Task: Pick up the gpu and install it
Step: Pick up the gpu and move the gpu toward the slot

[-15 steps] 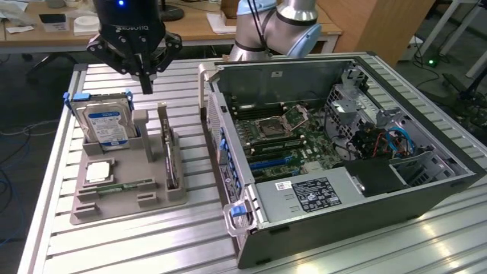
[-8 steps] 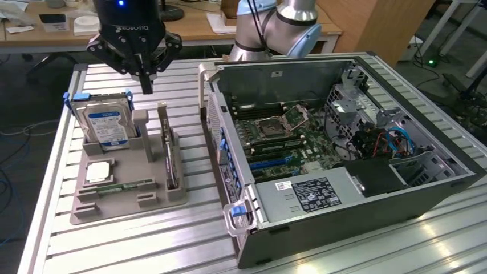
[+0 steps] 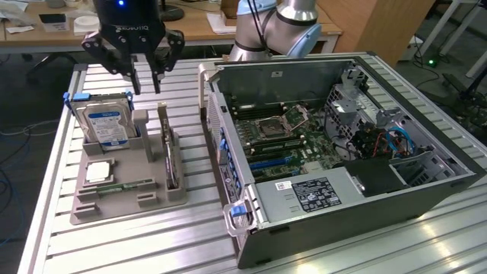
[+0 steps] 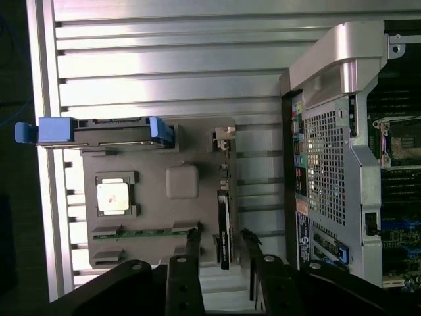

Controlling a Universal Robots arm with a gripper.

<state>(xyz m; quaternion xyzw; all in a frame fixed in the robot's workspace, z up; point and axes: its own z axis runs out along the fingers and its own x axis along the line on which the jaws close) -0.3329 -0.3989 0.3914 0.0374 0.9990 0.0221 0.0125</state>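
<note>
— Green board, dark face, thin metal bracket at one end: how do you expect the gpu [image 4: 223, 230] to handle?

— Light and stiff, I'd judge, but fragile. It is a bare circuit card with small parts on its faces, so it should not be squeezed hard or twisted.

— Where would you take hold?

— It stands on edge in a slot of the grey holder [image 3: 122, 197], so its upper edge is what offers itself. I'd pinch across the two flat faces near the middle of that edge, away from the bracket. The faces look smooth, so a shallow grip might let it tilt.

— Where is it from the gripper [image 4: 220, 234]?

— Straight beneath it and apart from it. In the wrist view the card's narrow edge runs along the gap between the fingers [image 4: 193, 243]. In the exterior view the gripper hangs above the holder, touching nothing.

— And the jaws?

— Parted and empty.

— Neighbours?

— The hard drive [image 3: 106, 123] stands in the holder to one side of the gripper, and the open computer case [image 3: 343, 142] lies to the other.
</note>
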